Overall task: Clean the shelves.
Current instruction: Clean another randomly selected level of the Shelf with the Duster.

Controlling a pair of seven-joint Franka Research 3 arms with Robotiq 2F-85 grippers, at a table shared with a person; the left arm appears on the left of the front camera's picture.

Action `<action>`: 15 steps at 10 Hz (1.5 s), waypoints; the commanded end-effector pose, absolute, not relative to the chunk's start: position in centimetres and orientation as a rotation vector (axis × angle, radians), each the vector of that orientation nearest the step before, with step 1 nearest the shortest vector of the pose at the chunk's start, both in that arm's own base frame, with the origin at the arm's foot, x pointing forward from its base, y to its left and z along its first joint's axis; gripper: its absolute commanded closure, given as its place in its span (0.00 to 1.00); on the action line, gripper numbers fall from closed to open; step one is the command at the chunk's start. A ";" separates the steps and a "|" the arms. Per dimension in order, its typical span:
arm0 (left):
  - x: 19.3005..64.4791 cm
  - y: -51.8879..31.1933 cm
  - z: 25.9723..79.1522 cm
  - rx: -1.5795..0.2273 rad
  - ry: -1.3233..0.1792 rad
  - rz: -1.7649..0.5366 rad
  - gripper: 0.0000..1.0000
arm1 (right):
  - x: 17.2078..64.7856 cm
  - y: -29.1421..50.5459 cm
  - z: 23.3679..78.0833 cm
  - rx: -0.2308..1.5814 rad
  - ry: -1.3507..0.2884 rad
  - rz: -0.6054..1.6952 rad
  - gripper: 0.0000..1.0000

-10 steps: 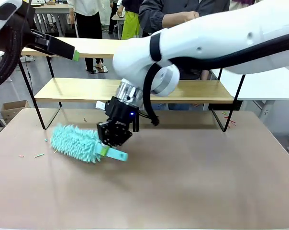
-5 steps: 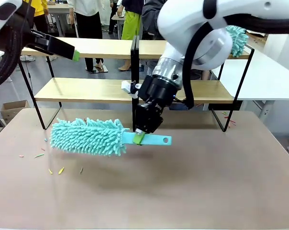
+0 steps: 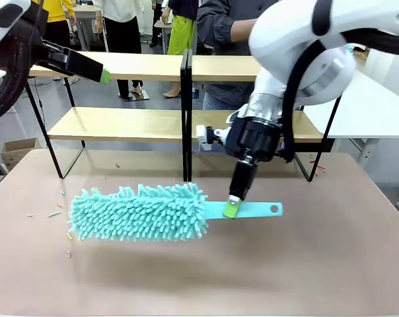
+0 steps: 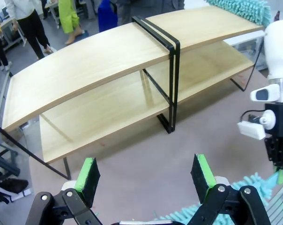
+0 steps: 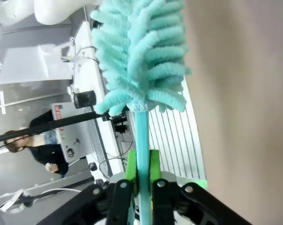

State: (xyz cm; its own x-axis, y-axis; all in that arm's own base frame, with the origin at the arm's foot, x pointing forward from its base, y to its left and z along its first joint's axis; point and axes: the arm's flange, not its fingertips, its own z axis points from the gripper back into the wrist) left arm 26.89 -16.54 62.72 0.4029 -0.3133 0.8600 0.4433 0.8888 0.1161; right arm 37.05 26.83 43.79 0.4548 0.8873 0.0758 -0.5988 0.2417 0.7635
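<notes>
swung the teal microfiber duster (image 3: 140, 212) level and carried it toward 3 o'clock, right gripper (image 3: 232, 209) pinching its handle.

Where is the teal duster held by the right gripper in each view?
Front: duster low centre-left.
Left wrist: bottom right corner, partly cut off.
Right wrist: upper centre, handle running down.
Shared landmark: right gripper clamping that handle.

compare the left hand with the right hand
The left hand is open and empty; the right hand is shut on the handle of the duster. The left hand sits high, level with the top board of the shelves; the right hand points down, low over the tabletop. Both are black with green pads.
</notes>
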 end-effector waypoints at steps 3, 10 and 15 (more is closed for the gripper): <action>26.7 -16.3 62.3 -0.140 -1.060 -0.480 0.00 | 36.4 25.3 44.4 0.817 0.360 1.050 0.88; 26.7 -16.3 62.3 -0.140 -1.060 -0.480 0.00 | 32.9 18.1 43.1 0.854 0.154 0.887 0.88; 26.7 -16.3 62.3 -0.140 -1.060 -0.480 0.00 | 26.5 2.2 44.3 1.025 -0.483 0.863 0.88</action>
